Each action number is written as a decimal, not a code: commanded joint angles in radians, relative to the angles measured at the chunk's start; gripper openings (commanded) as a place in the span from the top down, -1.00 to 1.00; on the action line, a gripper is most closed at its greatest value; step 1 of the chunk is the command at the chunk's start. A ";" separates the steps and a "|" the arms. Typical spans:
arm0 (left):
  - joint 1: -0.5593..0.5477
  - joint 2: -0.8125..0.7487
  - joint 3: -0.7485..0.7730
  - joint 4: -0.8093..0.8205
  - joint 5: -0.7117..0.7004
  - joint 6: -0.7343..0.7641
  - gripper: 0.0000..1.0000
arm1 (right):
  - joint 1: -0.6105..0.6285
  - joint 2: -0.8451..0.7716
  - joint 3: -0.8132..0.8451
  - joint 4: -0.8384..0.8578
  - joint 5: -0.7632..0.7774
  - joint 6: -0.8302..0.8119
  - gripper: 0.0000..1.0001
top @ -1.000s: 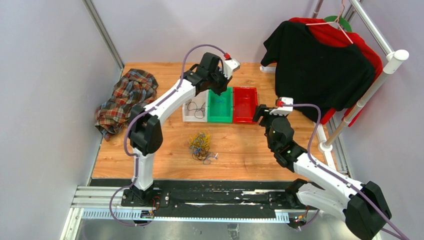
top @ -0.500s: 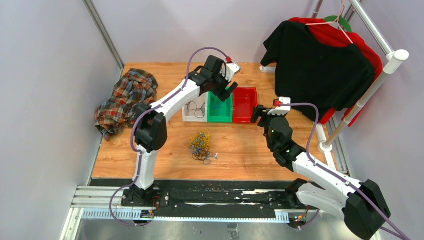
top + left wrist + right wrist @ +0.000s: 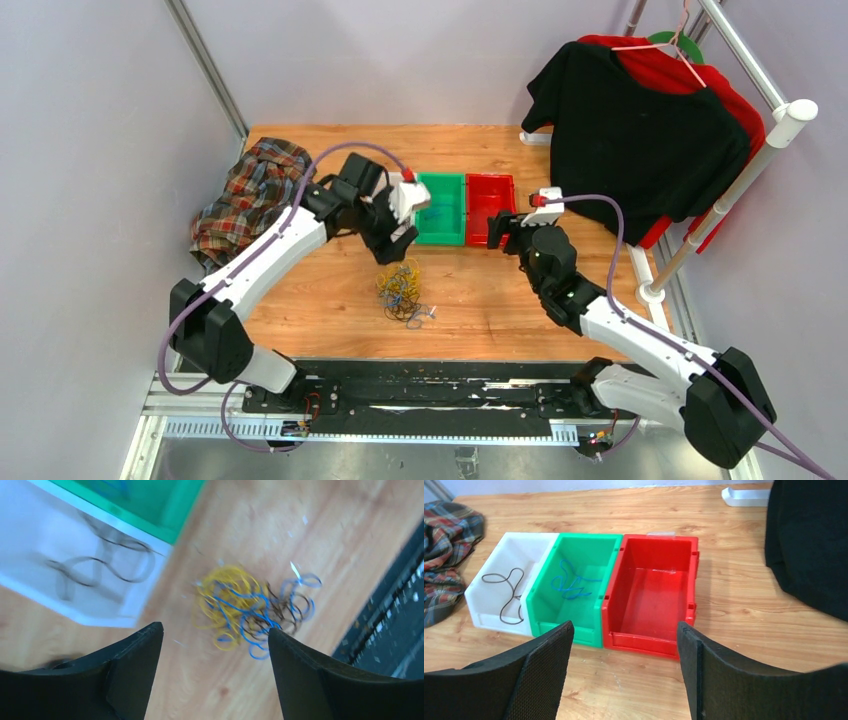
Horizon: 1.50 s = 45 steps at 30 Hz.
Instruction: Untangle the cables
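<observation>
A tangle of yellow, blue and dark cables point(image 3: 402, 292) lies on the wooden table, in front of three bins. My left gripper point(image 3: 396, 241) hangs open just above and behind the tangle, holding nothing. In the left wrist view the cables point(image 3: 252, 607) sit just ahead of the open left gripper point(image 3: 215, 628). My right gripper point(image 3: 503, 232) is open and empty at the near edge of the red bin point(image 3: 490, 178). A dark cable point(image 3: 514, 596) lies in the white bin point(image 3: 526, 536), a blue cable point(image 3: 571, 585) in the green bin point(image 3: 574, 537).
A plaid shirt point(image 3: 250, 195) is heaped at the table's left edge. Black and red shirts point(image 3: 640, 130) hang from a white rack at the right, its foot point(image 3: 650, 293) on the table. The red bin point(image 3: 644, 642) holds nothing.
My left arm swung back from over the green bin down to the tangle, and its gripper went from shut to open. The right gripper edged slightly left.
</observation>
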 commanded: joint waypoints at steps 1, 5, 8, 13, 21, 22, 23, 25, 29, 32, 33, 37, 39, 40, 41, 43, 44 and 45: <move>-0.001 -0.018 -0.146 -0.027 0.118 0.033 -0.52 | 0.046 0.026 0.037 -0.005 -0.052 0.009 -0.48; 0.000 -0.004 -0.212 -0.005 0.172 0.065 -0.22 | 0.062 0.033 0.031 0.002 -0.097 0.024 -0.41; 0.007 0.011 -0.261 0.015 0.162 0.107 -0.15 | 0.069 0.038 0.025 0.010 -0.137 0.039 -0.37; 0.028 0.017 -0.319 0.087 0.146 0.091 -0.07 | 0.082 0.049 0.021 0.016 -0.162 0.060 -0.31; 0.028 0.069 -0.353 0.143 0.166 0.148 0.24 | 0.094 0.071 0.036 0.019 -0.174 0.069 -0.23; 0.028 0.076 -0.353 0.148 0.157 0.154 0.35 | 0.094 0.074 0.036 0.020 -0.172 0.068 -0.22; 0.028 0.080 -0.352 0.155 0.147 0.156 0.46 | 0.095 0.074 0.038 0.023 -0.171 0.073 -0.20; 0.028 0.087 -0.343 0.154 0.139 0.155 0.69 | 0.100 0.076 0.038 0.027 -0.173 0.078 -0.14; 0.028 0.030 -0.288 0.057 0.135 0.165 0.98 | 0.116 0.074 0.046 0.029 -0.181 0.073 -0.09; 0.028 -0.070 -0.275 -0.013 0.132 0.176 0.99 | 0.138 0.077 0.054 0.044 -0.194 0.072 -0.09; 0.028 -0.102 -0.269 -0.033 0.134 0.172 0.99 | 0.150 0.081 0.060 0.049 -0.195 0.068 -0.10; 0.028 -0.210 -0.244 -0.079 0.152 0.126 0.99 | 0.215 0.098 0.077 0.088 -0.210 0.060 -0.26; 0.027 -0.236 -0.208 -0.106 0.162 0.090 0.99 | 0.258 0.109 0.087 0.109 -0.234 0.055 -0.40; 0.027 -0.245 -0.182 -0.124 0.166 0.073 0.99 | 0.282 0.115 0.091 0.126 -0.244 0.047 -0.44; 0.027 -0.253 -0.157 -0.142 0.174 0.059 0.99 | 0.306 0.121 0.094 0.144 -0.257 0.038 -0.46; 0.027 -0.271 -0.117 -0.172 0.194 0.041 0.99 | 0.350 0.138 0.103 0.186 -0.283 0.014 -0.47; 0.027 -0.285 -0.096 -0.184 0.202 0.033 0.99 | 0.369 0.150 0.112 0.196 -0.298 0.006 -0.47; 0.027 -0.292 -0.084 -0.197 0.209 0.026 0.99 | 0.387 0.162 0.122 0.204 -0.311 -0.001 -0.48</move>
